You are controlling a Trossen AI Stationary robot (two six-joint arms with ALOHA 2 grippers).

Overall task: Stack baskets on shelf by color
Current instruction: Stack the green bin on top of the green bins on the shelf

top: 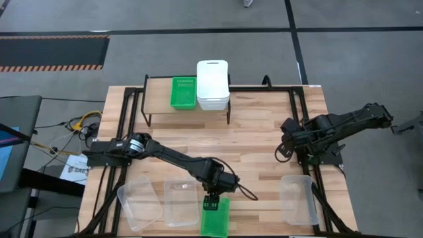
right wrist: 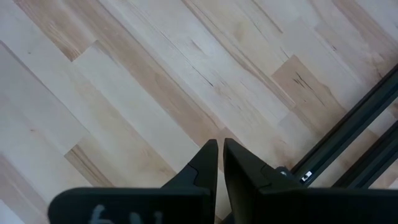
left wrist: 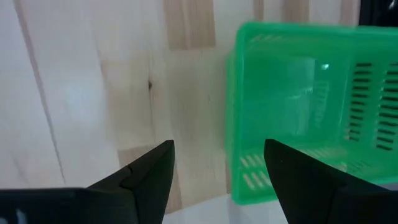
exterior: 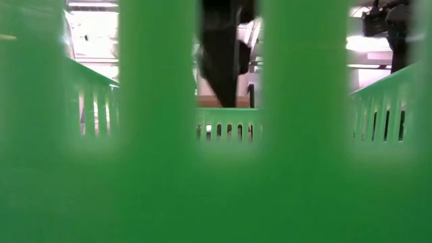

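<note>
Left gripper (left wrist: 217,165) hung part open just over the near rim of the bright green slotted plastic basket (left wrist: 311,112), apparently lining up a wall grasp; right gripper (right wrist: 221,163) waited nearly closed, empty.

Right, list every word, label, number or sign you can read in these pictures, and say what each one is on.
No text is clearly readable.
Pale scrawled marks on the dark body of the right tool: too blurred to read.
White paper sheet with dark print beside the wooden plank tabletop: print too small to read.

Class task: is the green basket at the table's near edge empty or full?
Empty: the left wrist view shows the green basket's bare floor.
</note>
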